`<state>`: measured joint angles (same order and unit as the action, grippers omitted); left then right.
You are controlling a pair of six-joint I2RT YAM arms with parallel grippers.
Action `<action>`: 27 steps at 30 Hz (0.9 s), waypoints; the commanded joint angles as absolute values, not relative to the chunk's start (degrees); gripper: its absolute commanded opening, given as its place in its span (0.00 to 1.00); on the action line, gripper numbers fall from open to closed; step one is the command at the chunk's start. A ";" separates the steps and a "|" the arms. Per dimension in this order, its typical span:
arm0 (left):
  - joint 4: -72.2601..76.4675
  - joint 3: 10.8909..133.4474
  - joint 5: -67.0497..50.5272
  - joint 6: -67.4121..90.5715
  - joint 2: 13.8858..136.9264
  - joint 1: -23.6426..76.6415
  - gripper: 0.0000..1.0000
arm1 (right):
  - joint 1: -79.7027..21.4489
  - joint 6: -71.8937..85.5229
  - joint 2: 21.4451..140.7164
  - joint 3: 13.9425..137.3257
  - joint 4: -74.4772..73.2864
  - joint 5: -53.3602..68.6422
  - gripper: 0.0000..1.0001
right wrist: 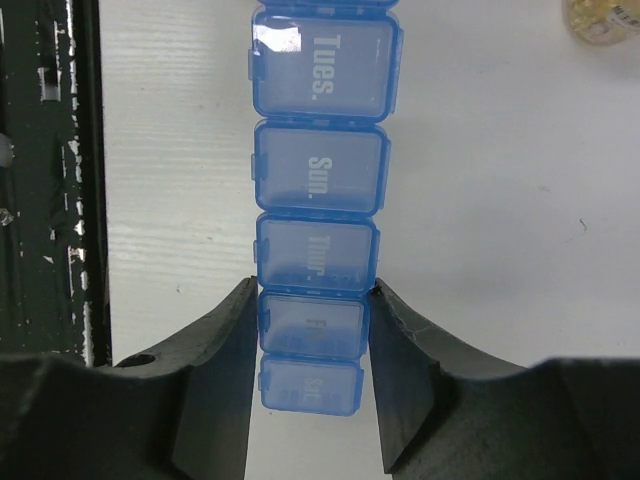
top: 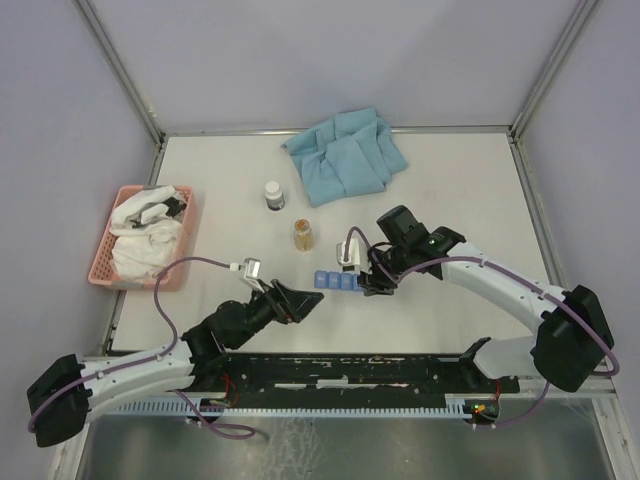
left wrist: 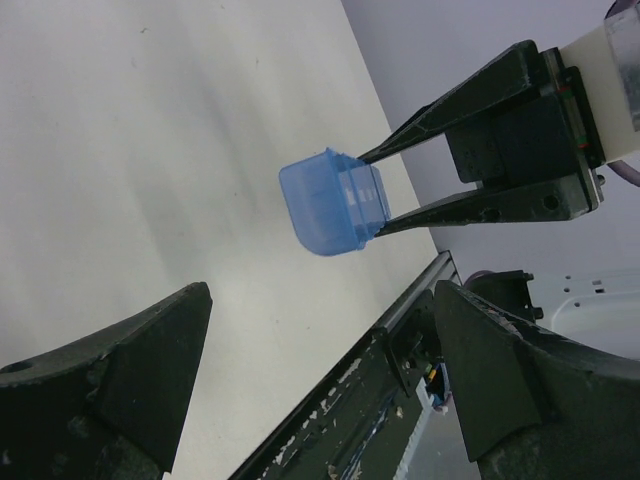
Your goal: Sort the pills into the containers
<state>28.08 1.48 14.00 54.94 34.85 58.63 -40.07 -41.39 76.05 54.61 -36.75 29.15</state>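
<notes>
As the top view shows it, the blue pill-organiser strip is held above the white table, near the front edge and between the two arms. Its long axis runs left to right. The right gripper is closed on the strip. In the right wrist view its two fingers press against both long sides at the fourth visible one of the compartments, counted from the far end. There the strip points straight away from the camera. The lids read Tues., Sun. and Thur.; the two nearest words are too faint to read surely, and the farthest lid is cut by the upper edge. The visible compartments look empty through the lids. The left gripper stands wide apart and holds nothing, just beside the strip's left end and not touching it. From the left wrist only the rounded end of the strip is seen.
</notes>
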 commanded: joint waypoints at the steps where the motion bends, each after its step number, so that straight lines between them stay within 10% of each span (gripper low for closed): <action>1: 38.53 4.79 9.38 56.67 39.42 58.67 0.99 | -40.04 -44.59 75.27 55.81 -39.87 34.79 0.37; 27: 49.98 13.03 1.60 62.45 64.27 58.64 0.63 | -41.77 -48.59 71.09 53.69 -39.54 34.50 0.37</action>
